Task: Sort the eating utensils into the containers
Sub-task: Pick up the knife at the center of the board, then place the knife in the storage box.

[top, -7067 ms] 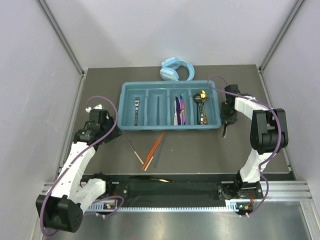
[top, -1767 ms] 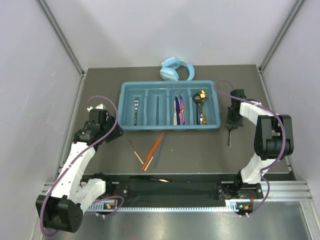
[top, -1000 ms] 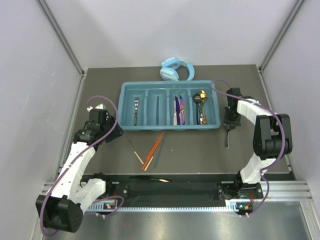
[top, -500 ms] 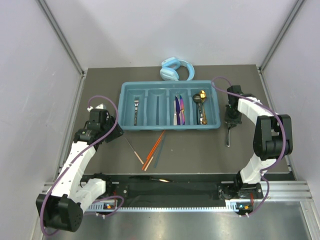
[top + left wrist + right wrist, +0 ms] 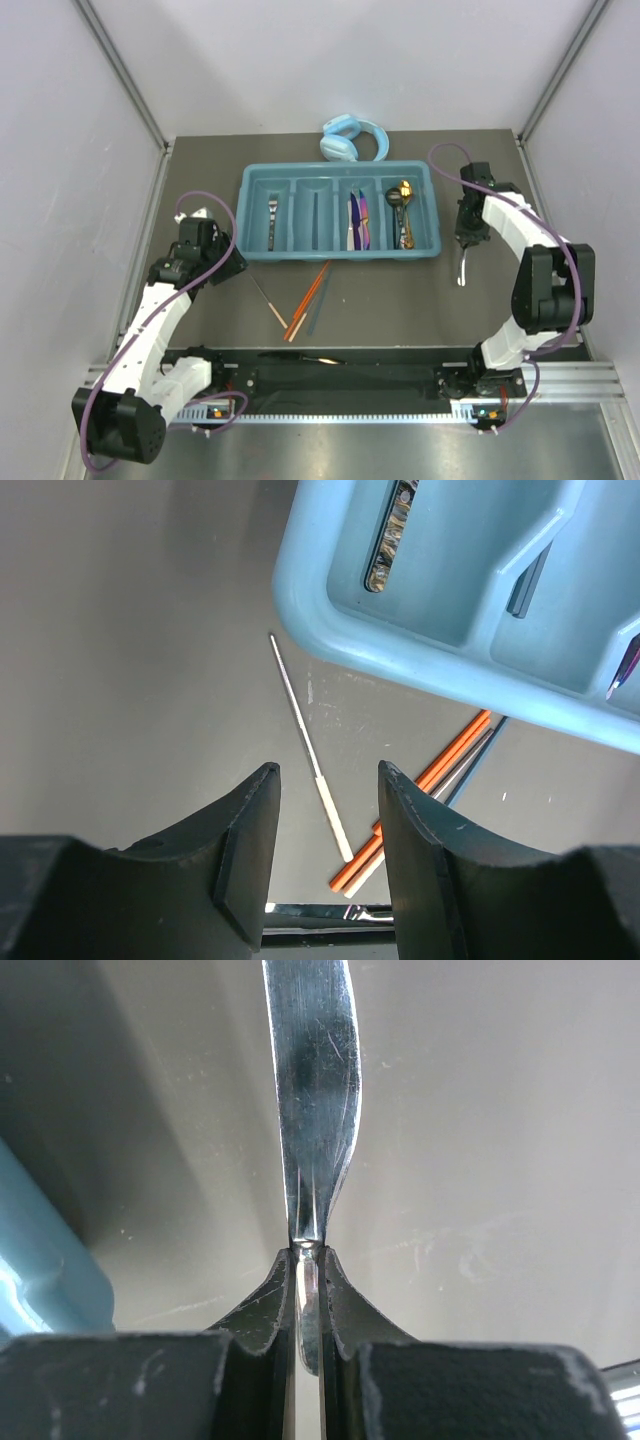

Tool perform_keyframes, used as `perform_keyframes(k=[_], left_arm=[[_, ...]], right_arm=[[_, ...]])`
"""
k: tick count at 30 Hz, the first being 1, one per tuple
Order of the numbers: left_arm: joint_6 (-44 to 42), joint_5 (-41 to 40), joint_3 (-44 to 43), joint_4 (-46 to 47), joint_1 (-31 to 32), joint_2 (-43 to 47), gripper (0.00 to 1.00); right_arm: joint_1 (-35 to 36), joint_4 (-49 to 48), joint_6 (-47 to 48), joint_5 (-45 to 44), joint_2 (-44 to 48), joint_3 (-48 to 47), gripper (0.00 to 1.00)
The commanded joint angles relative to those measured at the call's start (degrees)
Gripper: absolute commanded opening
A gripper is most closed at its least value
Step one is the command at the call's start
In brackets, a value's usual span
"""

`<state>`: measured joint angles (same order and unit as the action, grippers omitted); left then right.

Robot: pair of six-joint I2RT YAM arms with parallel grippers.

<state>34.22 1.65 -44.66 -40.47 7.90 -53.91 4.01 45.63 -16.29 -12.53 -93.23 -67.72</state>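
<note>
The teal tray (image 5: 340,253) lies mid-table with four long compartments. A silver fork (image 5: 271,222) lies in the leftmost, purple and dark knives (image 5: 358,222) in the third, gold and black spoons (image 5: 404,212) in the rightmost. My right gripper (image 5: 466,240) is shut on a silver knife (image 5: 462,268), blade pointing away from me, just right of the tray; the blade (image 5: 311,1090) shows in the right wrist view. My left gripper (image 5: 222,268) is open and empty, left of the tray's near corner (image 5: 300,610). Orange chopsticks (image 5: 307,300) and a thin white-handled stick (image 5: 268,300) lie in front of the tray.
Light blue headphones (image 5: 352,140) lie behind the tray at the back. A dark utensil (image 5: 300,357) lies on the black rail at the table's near edge. Grey walls close in left, right and back.
My right gripper, still shut on the silver knife, has shifted slightly right and away from the tray's side. The left arm has not moved.
</note>
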Motion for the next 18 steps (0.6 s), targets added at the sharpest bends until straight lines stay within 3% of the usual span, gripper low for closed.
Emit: perform_keyframes(k=[1,8,18], left_arm=[[-0.99,-0.59,-0.69,2.24,-0.25,-0.23,0.49],[-0.82,-0.59,-0.6,2.5,-0.25,-0.41,0.49],[-0.64,-0.6,-0.51,2.5,-0.25,-0.49,0.49]], right_arm=[[0.47,1.57,0.03,-1.18,3.84,-3.2,0.0],[3.1,5.43,0.12,-1.26,5.95,-8.73,0.0],[12.42,11.5,-1.02,-1.88,4.38,-20.95,0.0]])
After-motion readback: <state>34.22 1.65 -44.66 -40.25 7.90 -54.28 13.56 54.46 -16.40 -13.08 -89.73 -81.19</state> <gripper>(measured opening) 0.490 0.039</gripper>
